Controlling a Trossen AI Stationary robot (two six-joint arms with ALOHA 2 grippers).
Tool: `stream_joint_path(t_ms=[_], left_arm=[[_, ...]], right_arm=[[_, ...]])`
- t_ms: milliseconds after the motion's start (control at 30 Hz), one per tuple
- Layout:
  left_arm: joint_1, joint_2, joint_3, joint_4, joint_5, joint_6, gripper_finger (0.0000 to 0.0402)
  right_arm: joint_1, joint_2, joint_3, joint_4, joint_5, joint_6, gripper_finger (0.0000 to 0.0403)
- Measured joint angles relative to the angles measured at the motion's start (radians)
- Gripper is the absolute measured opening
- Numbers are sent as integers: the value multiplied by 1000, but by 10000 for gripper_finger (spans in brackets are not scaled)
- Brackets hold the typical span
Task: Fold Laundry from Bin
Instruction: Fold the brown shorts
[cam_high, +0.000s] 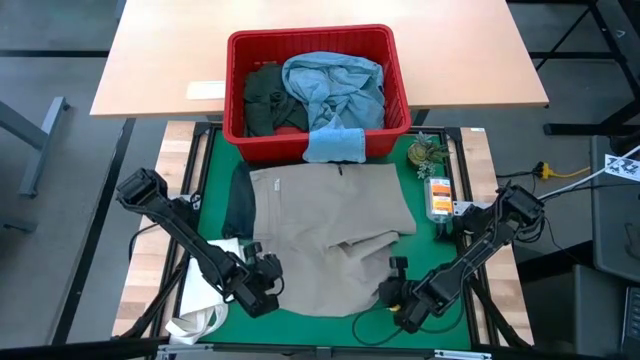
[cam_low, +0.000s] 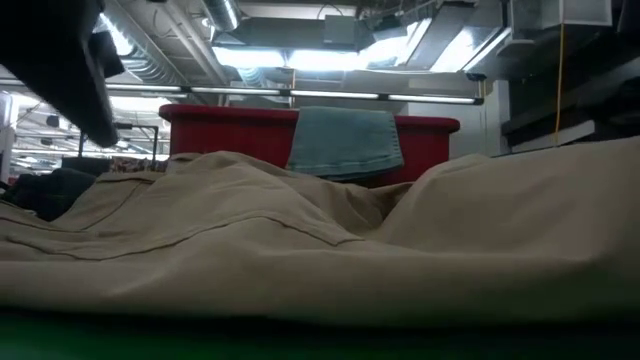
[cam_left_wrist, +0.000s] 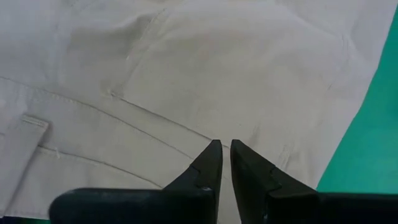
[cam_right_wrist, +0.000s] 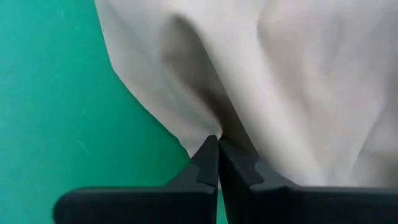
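Khaki trousers (cam_high: 335, 235) lie on the green mat (cam_high: 330, 325); only the right gripper (cam_right_wrist: 218, 143) pinches the near hem thinly, so fabric may slip free when lifted.

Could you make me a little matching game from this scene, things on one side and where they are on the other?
Things:
1. khaki trousers
2. small light blue cloth
3. dark green piece
4. right gripper

Places or states:
A. draped over the front rim of the red bin
B. spread on the green mat
C. pinching the trousers' near edge
D. inside the bin, on its left side in the high view

Pairs: 1-B, 2-A, 3-D, 4-C
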Motion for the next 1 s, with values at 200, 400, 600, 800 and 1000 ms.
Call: stream_joint_path(t_ms=[200,400,600,800,1000], left_arm=[[-11,71,0,18,42,-21,6],[-10,151,-1,25,107,-21,3],[-10,162,-1,24,139,-16,1],[-10,160,-1,24,143,-15,2],[-10,160,-1,28,148,-14,2]], right_arm=[[0,10,0,-1,-83,34,9],[-1,75,6,46,-186,75,7],[-1,98,5,195,-358,79,9],[2,80,0,352,-576,82,9],[0,79,29,400,-742,135,9]])
